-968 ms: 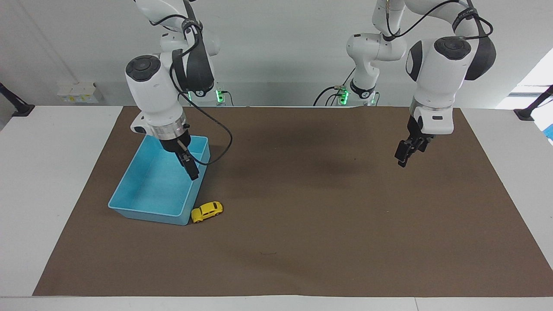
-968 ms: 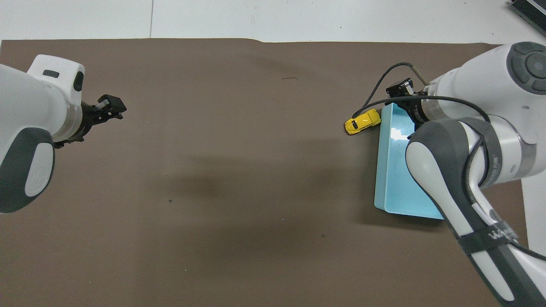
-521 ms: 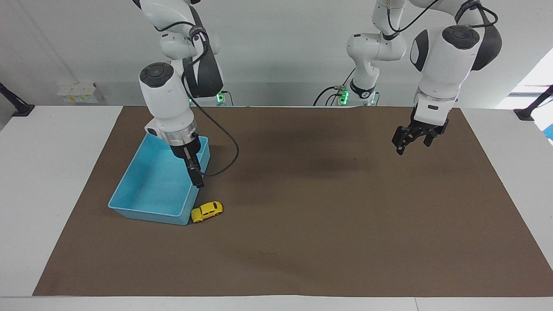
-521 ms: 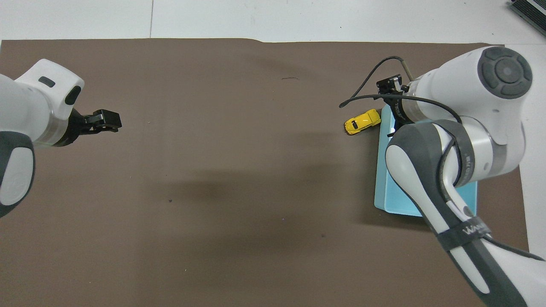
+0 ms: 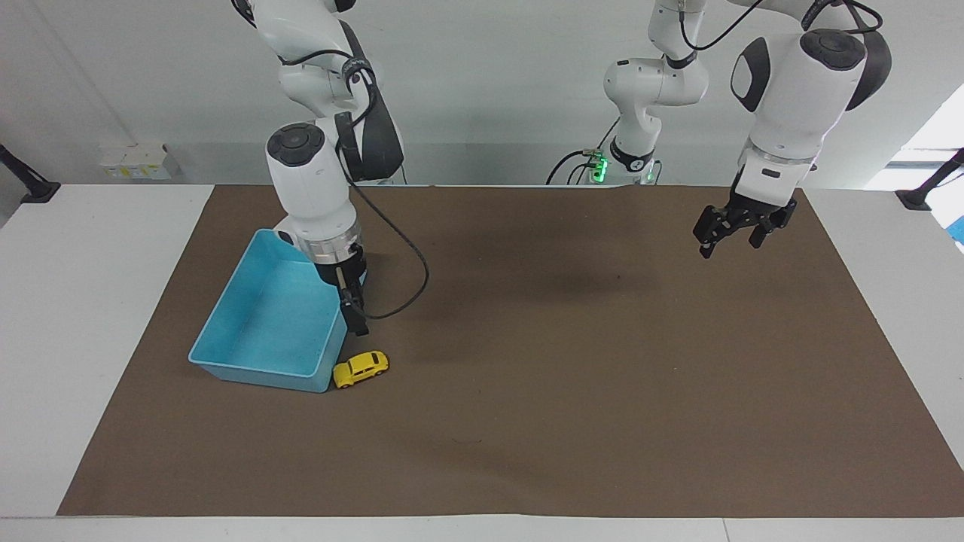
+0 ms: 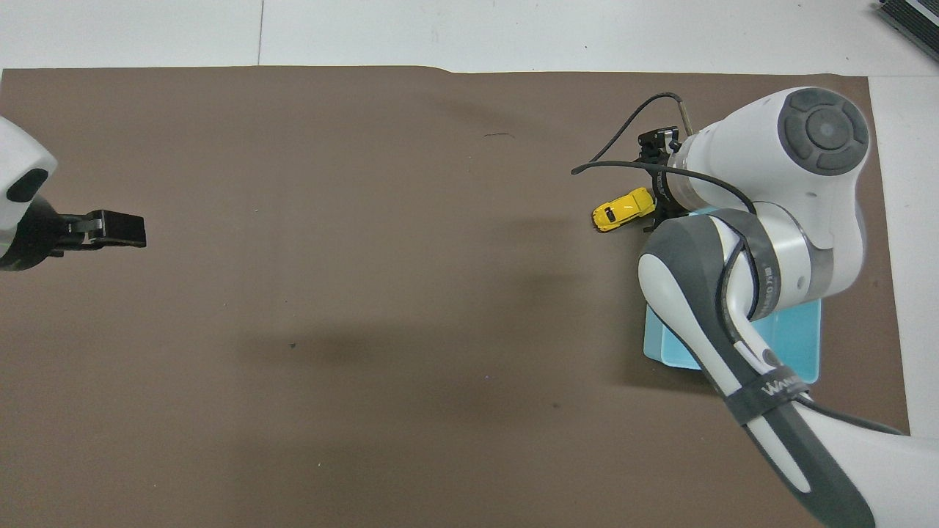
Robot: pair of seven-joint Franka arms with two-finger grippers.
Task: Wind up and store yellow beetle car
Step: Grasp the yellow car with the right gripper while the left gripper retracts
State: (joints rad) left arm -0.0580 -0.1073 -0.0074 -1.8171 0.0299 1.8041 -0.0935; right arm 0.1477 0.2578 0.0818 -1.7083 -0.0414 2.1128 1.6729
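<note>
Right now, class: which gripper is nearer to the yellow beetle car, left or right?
Right. The right gripper hangs above the blue bin's corner, just short of the yellow beetle car. The left gripper moves over bare mat at the left arm's end.

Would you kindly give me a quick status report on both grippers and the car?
Right gripper open, high beside blue bin, well above yellow beetle car. Left gripper open, moving high over mat. Car on mat against bin's corner, not held.
</note>
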